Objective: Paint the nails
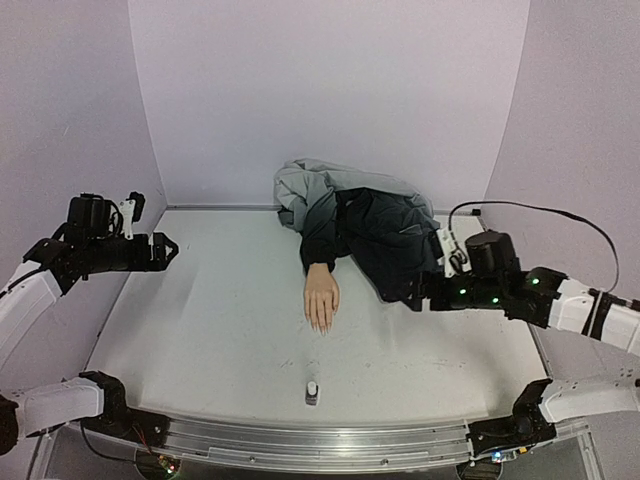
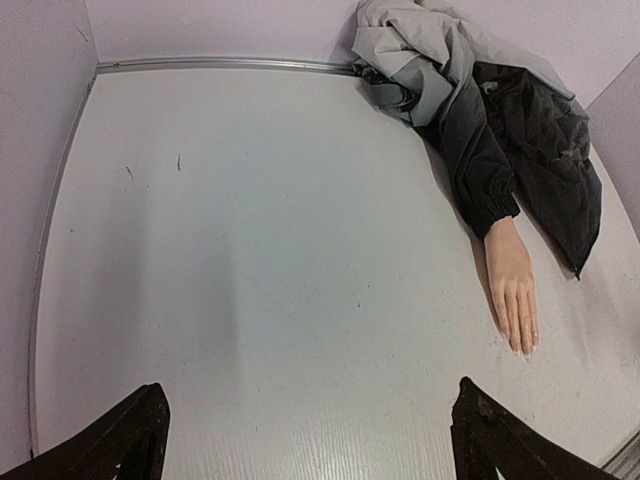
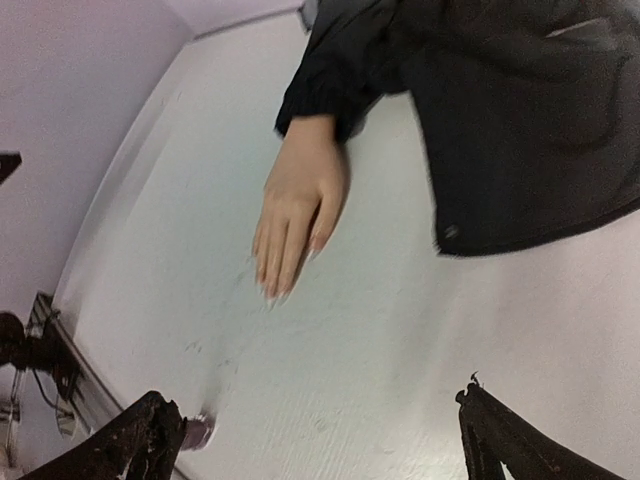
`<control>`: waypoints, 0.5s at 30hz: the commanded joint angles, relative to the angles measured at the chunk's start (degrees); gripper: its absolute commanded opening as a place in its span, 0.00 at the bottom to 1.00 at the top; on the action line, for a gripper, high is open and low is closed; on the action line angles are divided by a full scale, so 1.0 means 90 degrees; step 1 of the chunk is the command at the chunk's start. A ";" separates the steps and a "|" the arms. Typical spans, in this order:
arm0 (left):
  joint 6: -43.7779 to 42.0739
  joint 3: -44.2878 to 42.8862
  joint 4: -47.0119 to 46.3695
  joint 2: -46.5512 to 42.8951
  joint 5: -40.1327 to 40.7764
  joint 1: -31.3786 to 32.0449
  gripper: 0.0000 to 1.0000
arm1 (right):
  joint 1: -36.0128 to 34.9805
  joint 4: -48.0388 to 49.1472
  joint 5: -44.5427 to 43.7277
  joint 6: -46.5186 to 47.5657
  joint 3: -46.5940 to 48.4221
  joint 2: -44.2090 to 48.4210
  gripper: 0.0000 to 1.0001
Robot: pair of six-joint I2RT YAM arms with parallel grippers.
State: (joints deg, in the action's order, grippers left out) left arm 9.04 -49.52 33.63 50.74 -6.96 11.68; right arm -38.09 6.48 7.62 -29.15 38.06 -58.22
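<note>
Okay, top view: the mannequin hand [image 1: 321, 297] lies palm down mid-table [image 1: 200, 320], fingertips toward the near edge, wrist in a dark jacket [image 1: 385, 240] sleeve. The nails [image 1: 321, 326] are at those fingertips, too small here to judge colour. A white-capped polish bottle [image 1: 312, 391] stands upright near the front edge, apart from the hand. The left gripper [image 1: 168, 250] hovers at the table's left side, well apart from the hand. The right gripper [image 1: 418, 294] is just beside the jacket's hem. Left wrist view: jaws spread wide, nothing between them; hand at far right, nails pale. Right wrist view: blurred, jaws also wide apart and empty; nails look pale.
</note>
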 commanded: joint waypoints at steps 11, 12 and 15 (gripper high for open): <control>-0.0113 -0.0473 0.0077 0.0095 -0.0396 -0.0009 1.00 | -0.4025 -0.0178 -0.0880 -0.0663 0.2521 -0.3822 0.98; -0.0115 -0.0484 0.0082 0.0097 -0.0417 -0.0008 1.00 | -0.4129 -0.0311 -0.1033 -0.0702 0.2652 -0.3973 0.98; -0.0121 -0.0506 0.0077 0.0115 -0.0473 -0.0014 0.99 | -0.4271 -0.0682 -0.1347 -0.0885 0.2918 -0.4314 0.92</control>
State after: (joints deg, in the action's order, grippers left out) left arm 8.86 -50.65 34.57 51.81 -9.56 11.68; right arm -75.66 5.76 0.75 -34.59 60.23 -94.39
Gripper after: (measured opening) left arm 0.995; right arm 0.954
